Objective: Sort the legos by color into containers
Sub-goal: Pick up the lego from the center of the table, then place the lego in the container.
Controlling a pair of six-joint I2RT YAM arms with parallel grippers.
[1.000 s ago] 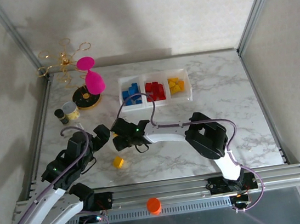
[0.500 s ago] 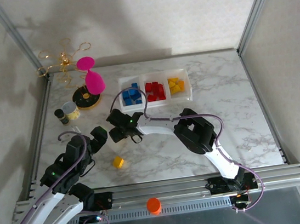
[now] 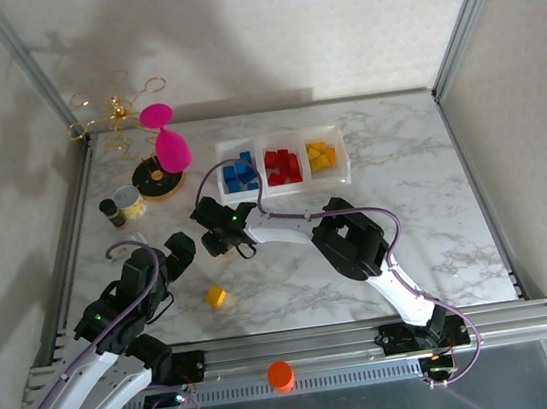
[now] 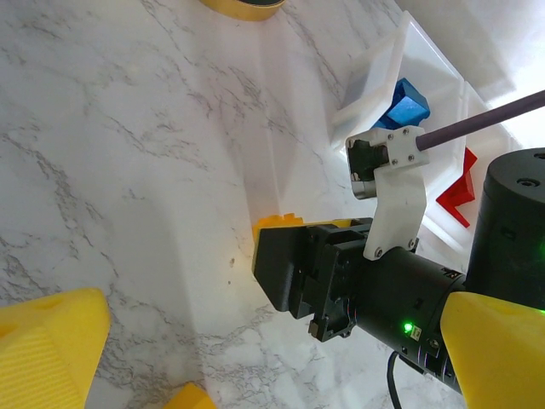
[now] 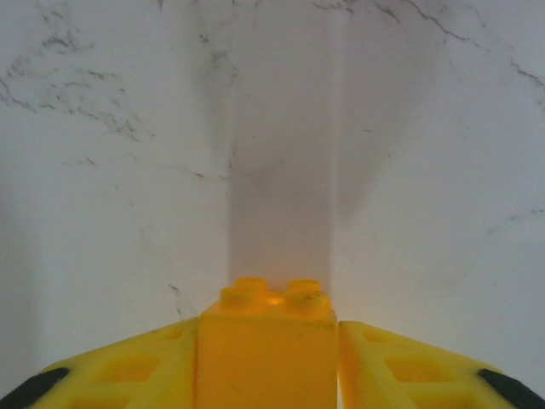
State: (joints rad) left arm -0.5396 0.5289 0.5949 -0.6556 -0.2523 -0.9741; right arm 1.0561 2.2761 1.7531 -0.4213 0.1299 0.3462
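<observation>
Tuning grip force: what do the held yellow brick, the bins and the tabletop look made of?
Yellow brick: hard moulded plastic, smooth, slight sheen, crisp studs.
Bins: thin whitish plastic, seemingly translucent walls.
Tabletop: marble look, grey veins on white; likely printed laminate or film, could be stone.

Right gripper (image 3: 213,236) moved up-left to its yellow lego (image 5: 266,339), nearer the blue bin (image 3: 228,192). Left arm (image 3: 116,311) pulled back slightly.

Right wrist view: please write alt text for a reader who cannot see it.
A yellow lego brick, four studs showing, is clamped between the yellow fingers of the right gripper at the bottom edge. Behind it is the white marble table.
</observation>
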